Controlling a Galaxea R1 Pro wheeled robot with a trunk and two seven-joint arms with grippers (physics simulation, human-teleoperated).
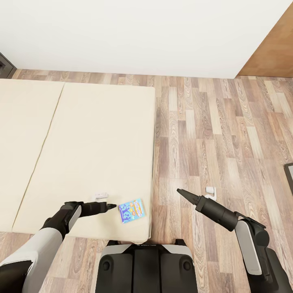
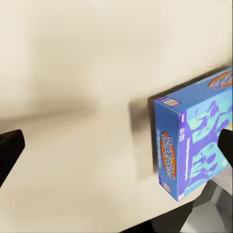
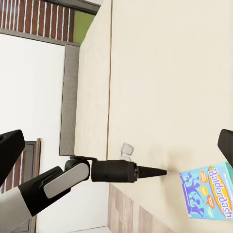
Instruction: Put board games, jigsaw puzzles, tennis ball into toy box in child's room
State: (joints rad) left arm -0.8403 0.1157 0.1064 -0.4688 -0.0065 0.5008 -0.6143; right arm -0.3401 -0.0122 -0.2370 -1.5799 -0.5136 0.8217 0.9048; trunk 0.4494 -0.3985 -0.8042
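Blue Balderdash board game lies flat near the bed's lower right corner, just beside the left pincer, fingers spread; right pincer state unclear; risk: a sideways nudge slides the box off the mattress edge.

The bed, a cream-beige mattress with a plain surface, is filling the left and centre of the head view, running from the upper left down toward the lower centre. A faint seam is dividing it, slanting from the upper left down to the lower left. One blue board game is lying flat on the mattress in the lower centre of the frame, close to the bed's near right corner. Wood-plank floor is bordering the bed along its right side and its near edge.
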